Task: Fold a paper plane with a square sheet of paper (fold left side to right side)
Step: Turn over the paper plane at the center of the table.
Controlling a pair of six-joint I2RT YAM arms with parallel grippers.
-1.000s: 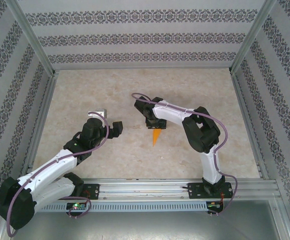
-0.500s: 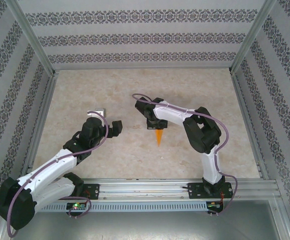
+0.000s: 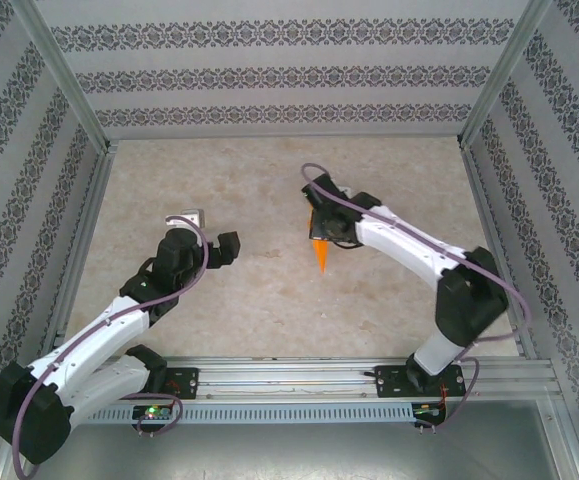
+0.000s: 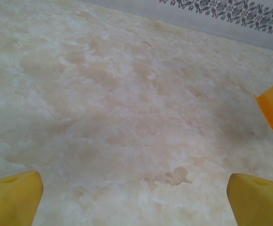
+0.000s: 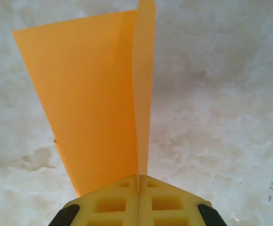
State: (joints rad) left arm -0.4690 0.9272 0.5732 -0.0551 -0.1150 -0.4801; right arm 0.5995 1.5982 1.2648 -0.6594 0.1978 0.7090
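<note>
While right jaws press shut, paper plane (image 5: 94,103) pinched between them; left jaws wide

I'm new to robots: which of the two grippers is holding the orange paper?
The right gripper, shut on the paper plane; the left gripper stands open, apart from it.

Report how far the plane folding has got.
Done: the paper is already folded into a slim pointed dart. In hand: the right gripper is shut on it. The left gripper is open, apart from it. Left: probably final wing folds and release.
</note>
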